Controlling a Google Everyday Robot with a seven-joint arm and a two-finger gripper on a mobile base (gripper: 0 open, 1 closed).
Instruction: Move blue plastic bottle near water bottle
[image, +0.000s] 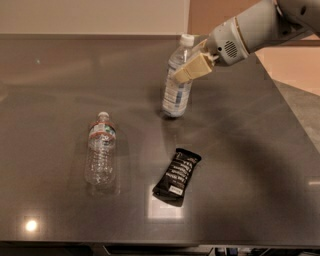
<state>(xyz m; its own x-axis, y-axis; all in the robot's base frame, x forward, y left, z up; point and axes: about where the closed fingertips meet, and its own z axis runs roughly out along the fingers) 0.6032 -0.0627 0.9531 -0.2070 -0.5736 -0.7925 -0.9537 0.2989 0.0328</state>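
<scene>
The tall, white-capped blue plastic bottle (176, 97) with a blue-and-white label stands tilted at the far middle of the dark grey table (250, 150), base on the surface, cap leaning right. The gripper (181, 75), reaching in from the far right, has its 2 tan fingers (192, 69) clamped around the bottle's upper body. The small, clear ribbed water bottle (101, 152) lies well apart, near left. A black snack wrapper (177, 176) lies to its right.

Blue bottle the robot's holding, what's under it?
Only the dark table lies under the blue plastic bottle, which leans in the gripper. Its base is in plain view and rests on the table top.
</scene>
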